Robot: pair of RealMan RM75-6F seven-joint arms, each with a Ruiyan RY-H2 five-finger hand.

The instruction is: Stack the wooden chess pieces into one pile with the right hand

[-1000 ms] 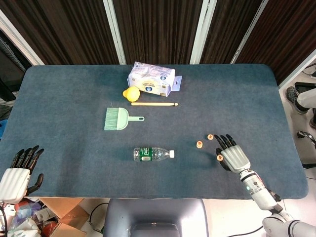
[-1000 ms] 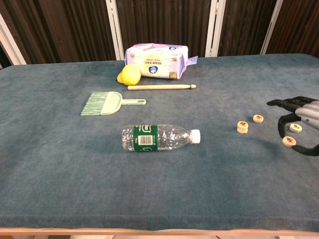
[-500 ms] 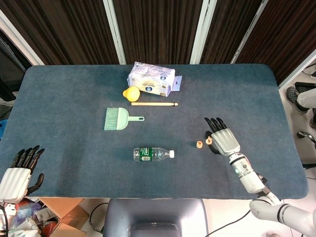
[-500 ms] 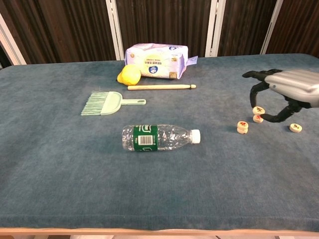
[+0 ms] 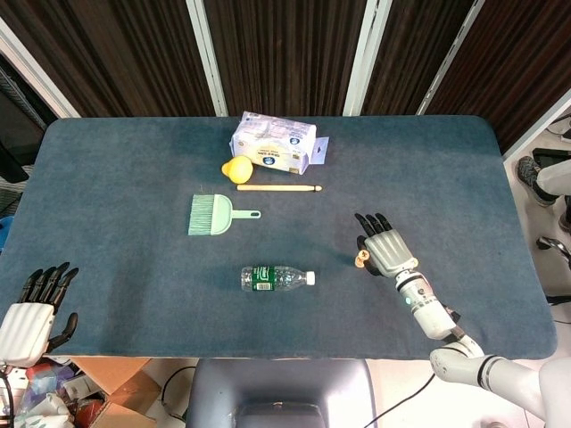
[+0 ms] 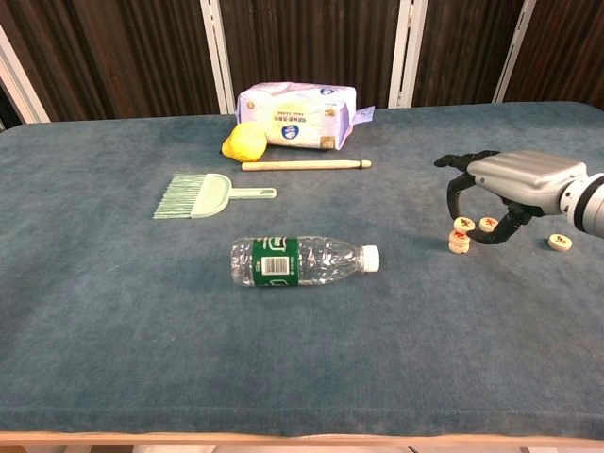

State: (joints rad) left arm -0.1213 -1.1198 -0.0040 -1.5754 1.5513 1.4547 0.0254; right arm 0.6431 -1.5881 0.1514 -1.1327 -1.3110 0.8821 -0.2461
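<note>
Dark-curtained room, blue felt table (image 6: 113,359). Right hand (image 6: 510,184) held near right edge, chess piece (image 6: 462,225) pinched directly over stack (image 6: 459,243). Release advised only once piece is centred and level. Two loose pieces (image 6: 561,243) left nearby.

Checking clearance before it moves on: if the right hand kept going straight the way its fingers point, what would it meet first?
Probably the pack of wipes: the right hand, holding a chess piece over the pile, points to the far left, toward it. Depth is uncertain.
</note>
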